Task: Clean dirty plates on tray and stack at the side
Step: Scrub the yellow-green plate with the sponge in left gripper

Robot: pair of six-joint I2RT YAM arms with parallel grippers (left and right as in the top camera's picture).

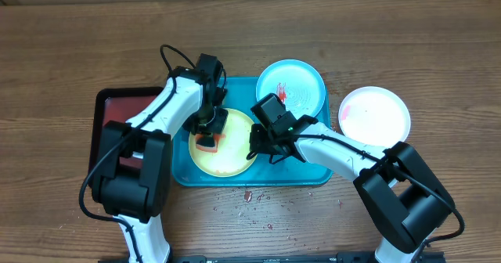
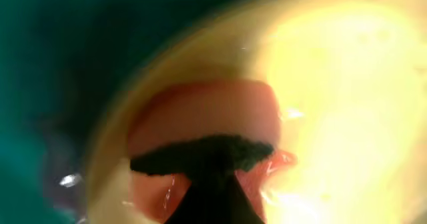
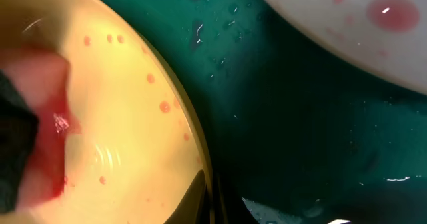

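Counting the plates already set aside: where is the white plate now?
Overhead view: the white plate lies on the table on the robot's right, just off the teal tray's right edge, nearest the blue-rimmed plate.

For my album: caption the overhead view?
Left gripper presses a sponge onto the yellowish plate in the teal tray.

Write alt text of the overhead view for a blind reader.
The left gripper presses a sponge on a yellow-green plate in the teal tray, the right gripper at its rim. A blue plate lies on the tray, a white plate beside it.
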